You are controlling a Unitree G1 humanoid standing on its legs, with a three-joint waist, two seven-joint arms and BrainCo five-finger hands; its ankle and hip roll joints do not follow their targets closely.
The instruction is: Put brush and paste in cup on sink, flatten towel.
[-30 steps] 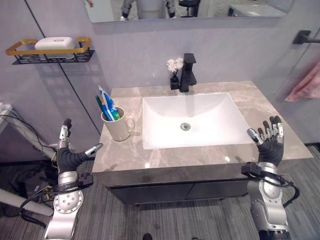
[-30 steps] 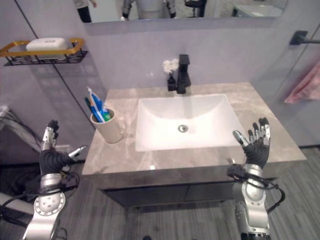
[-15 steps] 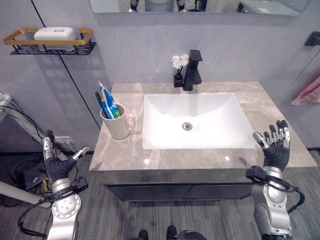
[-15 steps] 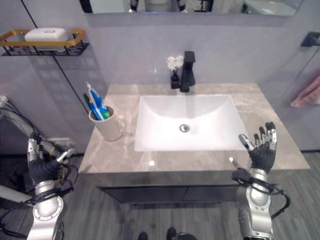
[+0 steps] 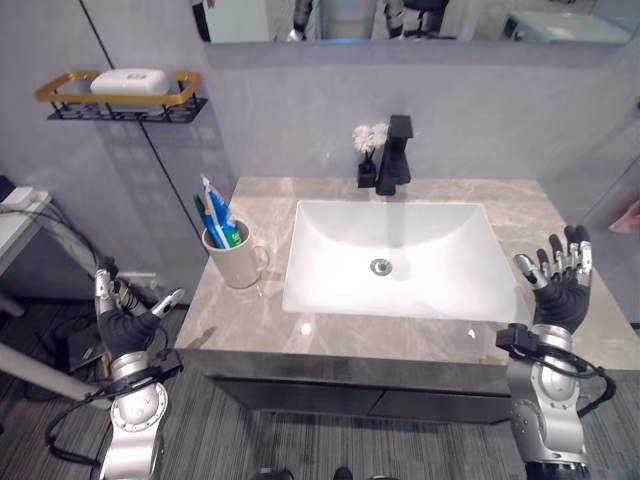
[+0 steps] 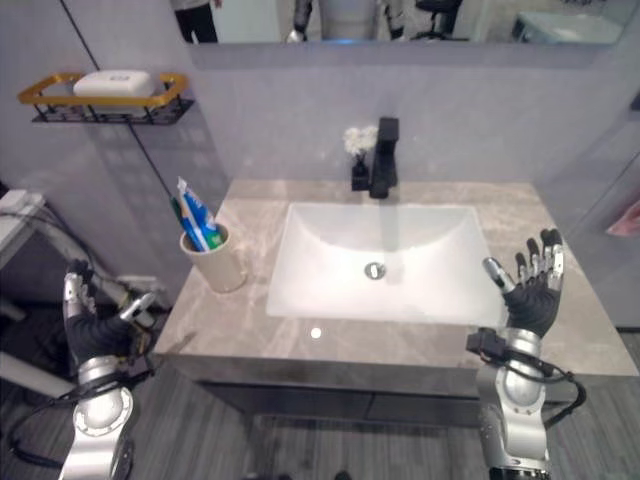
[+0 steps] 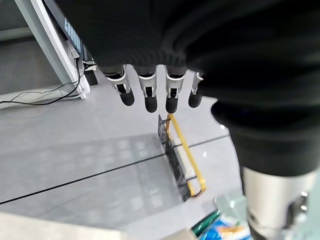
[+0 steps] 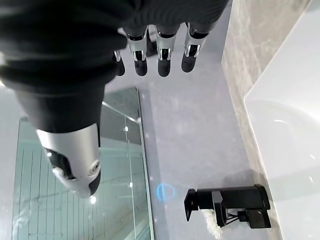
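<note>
Over the last second the view has moved slightly closer and swung left, so the pink towel (image 5: 630, 215) is now a sliver at 3 o'clock; both hands stayed raised and empty. Left hand (image 5: 124, 328) open off the surface's (image 5: 250, 320) 9 o'clock edge, right hand (image 5: 560, 290) open at 4 o'clock. The cup (image 5: 232, 258) at 10 o'clock of the sink (image 5: 400, 260) holds the paste (image 5: 216, 205) and, apparently, the brush (image 5: 201, 212); towel flattening remains

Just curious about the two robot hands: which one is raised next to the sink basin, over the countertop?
The right hand, fingers spread beside the sink. The left hand hangs off the countertop's left edge.
</note>
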